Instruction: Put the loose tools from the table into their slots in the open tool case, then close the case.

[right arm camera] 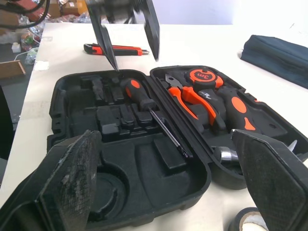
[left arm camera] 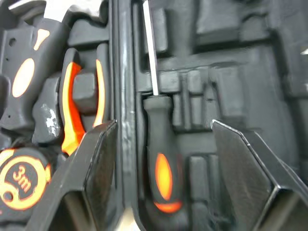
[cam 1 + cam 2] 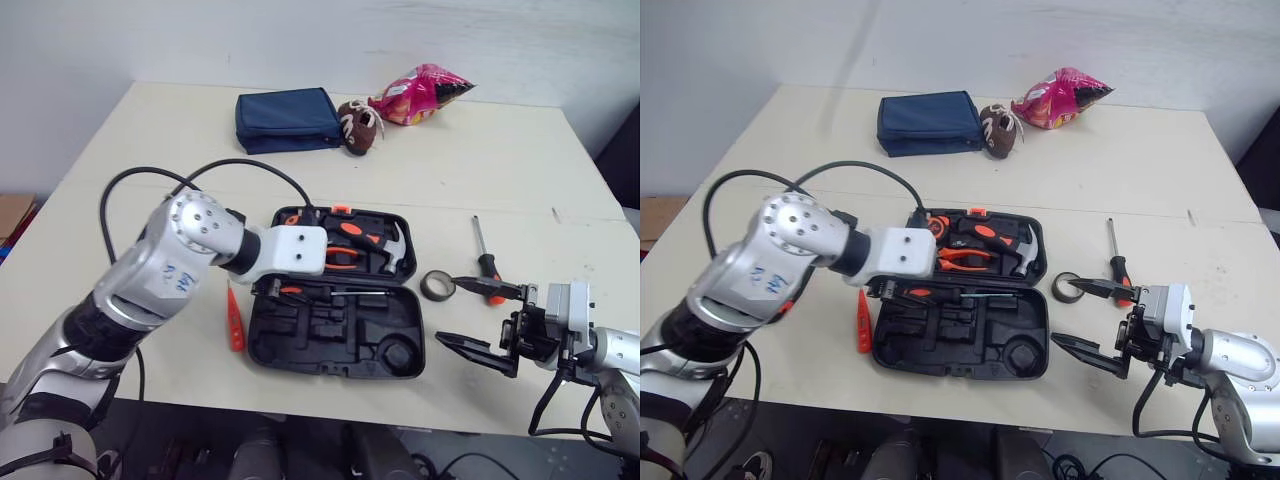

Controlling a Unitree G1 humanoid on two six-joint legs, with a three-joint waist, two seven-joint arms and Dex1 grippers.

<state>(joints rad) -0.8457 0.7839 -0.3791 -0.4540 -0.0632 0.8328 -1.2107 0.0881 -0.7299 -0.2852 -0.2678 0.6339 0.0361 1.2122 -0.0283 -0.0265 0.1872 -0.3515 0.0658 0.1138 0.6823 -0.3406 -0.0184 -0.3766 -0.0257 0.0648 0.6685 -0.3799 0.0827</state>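
Note:
The black tool case [image 3: 340, 348] lies open mid-table, holding a hammer [image 3: 395, 255], pliers [image 3: 345, 258] and a tape measure [image 1: 202, 77]. My left gripper [image 2: 161, 127] hovers open over the case near its hinge. Its fingers straddle a black-and-orange screwdriver [image 2: 161, 163] that lies in a slot and is not gripped. An orange utility knife [image 3: 235, 320] lies on the table left of the case. Right of the case are a second screwdriver [image 3: 485, 264] and a black tape roll [image 3: 428, 292]. My right gripper [image 3: 447, 310] is open and empty beside that roll, near the front edge.
A blue pouch [image 3: 288, 120], a brown football-shaped toy [image 3: 360, 125] and a pink snack bag [image 3: 420, 95] sit at the far side of the table. A black cable [image 3: 190, 180] arcs over my left arm. The table's front edge runs just below the case.

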